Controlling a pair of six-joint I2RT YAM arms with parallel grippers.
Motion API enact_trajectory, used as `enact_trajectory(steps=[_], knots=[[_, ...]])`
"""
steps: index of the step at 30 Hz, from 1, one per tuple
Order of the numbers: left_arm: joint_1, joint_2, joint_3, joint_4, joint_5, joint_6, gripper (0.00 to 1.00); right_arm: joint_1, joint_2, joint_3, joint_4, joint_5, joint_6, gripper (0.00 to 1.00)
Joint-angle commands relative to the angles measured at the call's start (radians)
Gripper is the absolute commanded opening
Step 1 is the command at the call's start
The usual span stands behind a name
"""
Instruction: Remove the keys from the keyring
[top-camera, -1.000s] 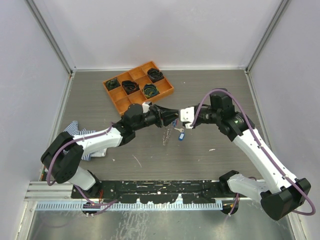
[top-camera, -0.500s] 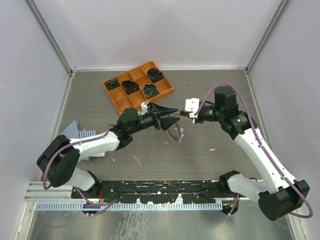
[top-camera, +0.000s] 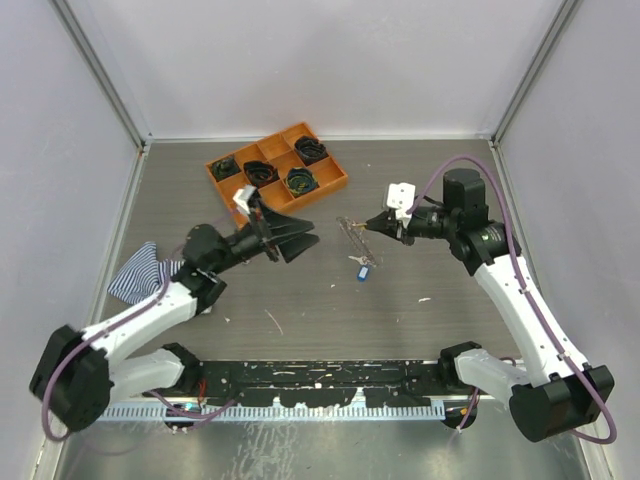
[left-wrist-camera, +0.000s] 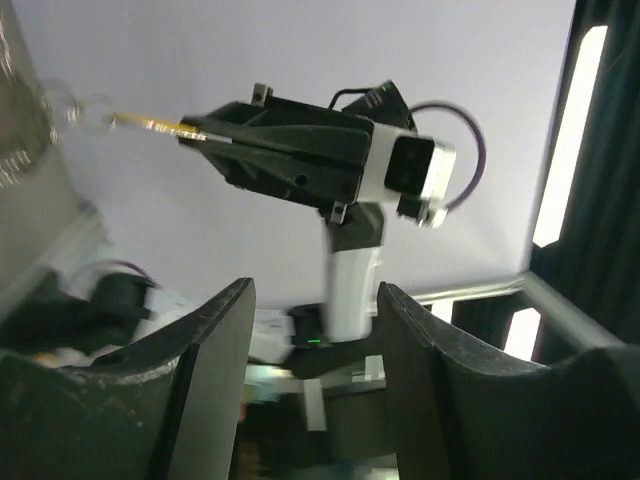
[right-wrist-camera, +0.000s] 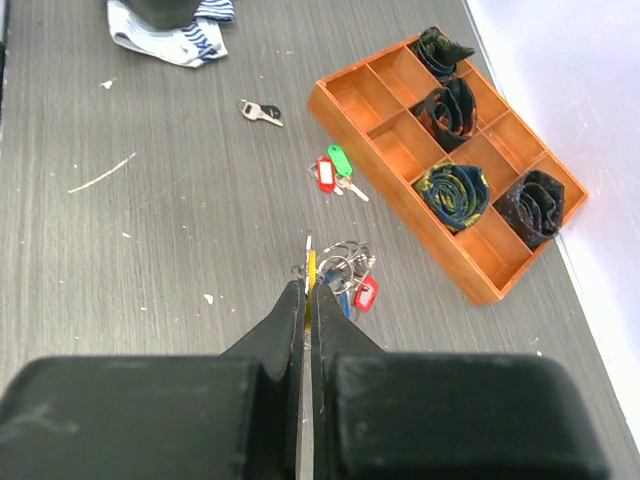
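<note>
Evidently, the left fingers (left-wrist-camera: 210, 390) were held open and empty, well apart at 9 o'clock of the keyring (top-camera: 348, 230). It was hung above the desk (top-camera: 430, 275) from a yellow-tagged key (right-wrist-camera: 310, 275) pinched in the closed right fingers (right-wrist-camera: 280, 335). That thin pinch could be lost if the ring were tugged sideways, and everything dropped.

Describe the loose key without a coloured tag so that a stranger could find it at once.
Start at the orange tray and look across the grey table toward the striped cloth. Between them lies one small key, alone. Unlike the red-tagged key and the green-tagged key beside the tray, it is bare metal with no coloured tag.
</note>
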Motion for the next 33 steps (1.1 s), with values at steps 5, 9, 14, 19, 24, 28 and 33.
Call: enact_trajectory(steps=[5,9,14,19,24,28,33], knots=[[0.048,-0.324,0.048,-0.378,0.027,1.103,0.65,-0.017,0.002,0.044,-0.040,-0.150,0.021,0.01],[0.046,-0.394,-0.028,-0.267,-0.015,1.373,0.90,-0.020,0.022,0.064,-0.113,-0.189,-0.020,0.01],[0.046,-0.340,-0.014,-0.210,0.016,1.497,0.98,-0.019,0.054,0.082,-0.188,-0.219,-0.067,0.01],[0.046,-0.166,0.054,-0.144,0.142,1.548,0.99,-0.019,0.088,0.095,-0.232,-0.236,-0.096,0.01],[0.026,-0.017,0.118,-0.064,0.217,1.546,0.92,-0.017,0.107,0.097,-0.248,-0.237,-0.101,0.01],[-0.043,0.084,0.164,-0.054,0.240,1.592,0.88,-0.006,0.121,0.101,-0.252,-0.224,-0.103,0.01],[-0.087,0.193,0.220,-0.076,0.268,1.661,0.75,0.001,0.127,0.099,-0.252,-0.221,-0.104,0.01]])
